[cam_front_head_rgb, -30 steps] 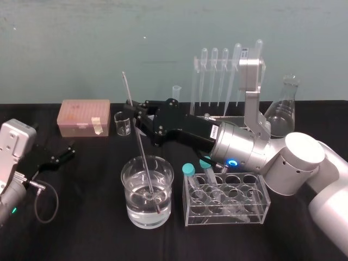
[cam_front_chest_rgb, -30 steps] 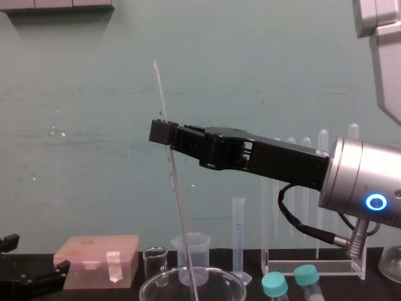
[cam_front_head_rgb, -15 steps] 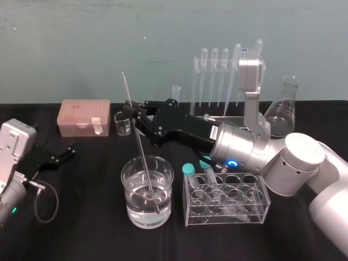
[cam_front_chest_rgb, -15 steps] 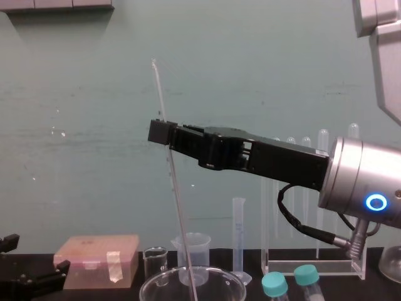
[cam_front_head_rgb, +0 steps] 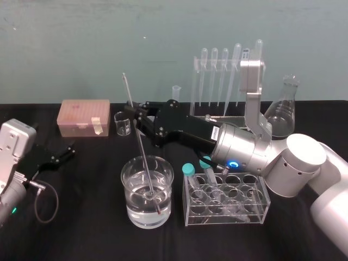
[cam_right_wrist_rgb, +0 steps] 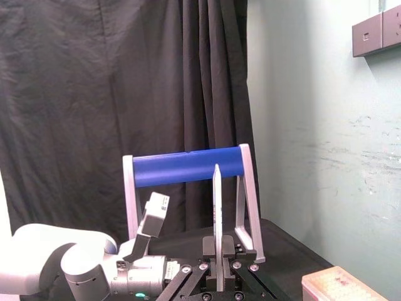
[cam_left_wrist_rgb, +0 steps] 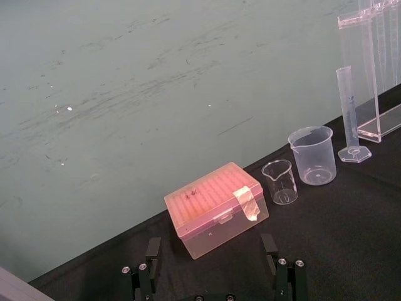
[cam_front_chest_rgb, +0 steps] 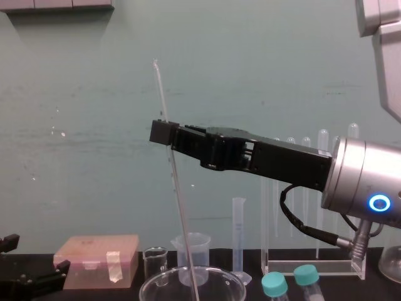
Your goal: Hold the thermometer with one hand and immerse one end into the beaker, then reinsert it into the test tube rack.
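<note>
My right gripper [cam_front_head_rgb: 134, 112] is shut on the thermometer [cam_front_head_rgb: 142, 157], a long thin glass rod. It holds the rod about a third of the way down, well above the table [cam_front_chest_rgb: 161, 132]. The rod leans, and its lower end sits in the water inside the large glass beaker [cam_front_head_rgb: 124, 176] at the front centre. In the right wrist view the thermometer [cam_right_wrist_rgb: 216, 210] stands pinched between the fingers. The pipette stand [cam_front_head_rgb: 224, 116], a tall clear frame with pipettes hanging in it, stands at the back right. My left gripper [cam_left_wrist_rgb: 210, 266] is held open above the table at the left [cam_front_head_rgb: 68, 150].
A pink box [cam_front_head_rgb: 84, 117] and a tiny glass beaker [cam_front_head_rgb: 122, 124] sit at the back left. A low clear rack [cam_front_head_rgb: 255, 204] with teal-capped tubes stands right of the beaker. A conical flask [cam_front_head_rgb: 283, 111], a plastic beaker [cam_front_chest_rgb: 191, 248] and a graduated cylinder [cam_front_chest_rgb: 239, 235] stand behind.
</note>
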{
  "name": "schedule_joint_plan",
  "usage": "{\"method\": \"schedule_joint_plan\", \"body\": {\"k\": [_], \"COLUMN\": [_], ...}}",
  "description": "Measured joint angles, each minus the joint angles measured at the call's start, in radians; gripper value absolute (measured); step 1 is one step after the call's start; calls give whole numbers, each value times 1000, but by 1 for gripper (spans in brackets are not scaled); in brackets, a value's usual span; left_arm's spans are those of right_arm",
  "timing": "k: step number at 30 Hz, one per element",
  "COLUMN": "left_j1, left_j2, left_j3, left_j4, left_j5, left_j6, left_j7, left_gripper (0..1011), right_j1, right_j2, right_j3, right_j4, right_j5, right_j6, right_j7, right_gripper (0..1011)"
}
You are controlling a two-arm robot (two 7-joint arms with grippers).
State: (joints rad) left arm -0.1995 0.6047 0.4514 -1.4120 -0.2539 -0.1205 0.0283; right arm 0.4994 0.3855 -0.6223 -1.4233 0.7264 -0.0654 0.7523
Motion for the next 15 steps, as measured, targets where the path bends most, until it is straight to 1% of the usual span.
{"method": "schedule_joint_plan", "body": {"k": [15], "left_j1": [0], "left_j2": [0], "left_j3": [0], "left_j4": [0], "left_j5": [0], "left_j6": [0], "left_j7": [0], "left_gripper": [1008], "right_j1": [0], "right_j2": [1], "right_j3": [1], "right_j4": [-2], "right_j5": [1], "right_j6": [0], "right_j7": [0], "right_gripper": [56]}}
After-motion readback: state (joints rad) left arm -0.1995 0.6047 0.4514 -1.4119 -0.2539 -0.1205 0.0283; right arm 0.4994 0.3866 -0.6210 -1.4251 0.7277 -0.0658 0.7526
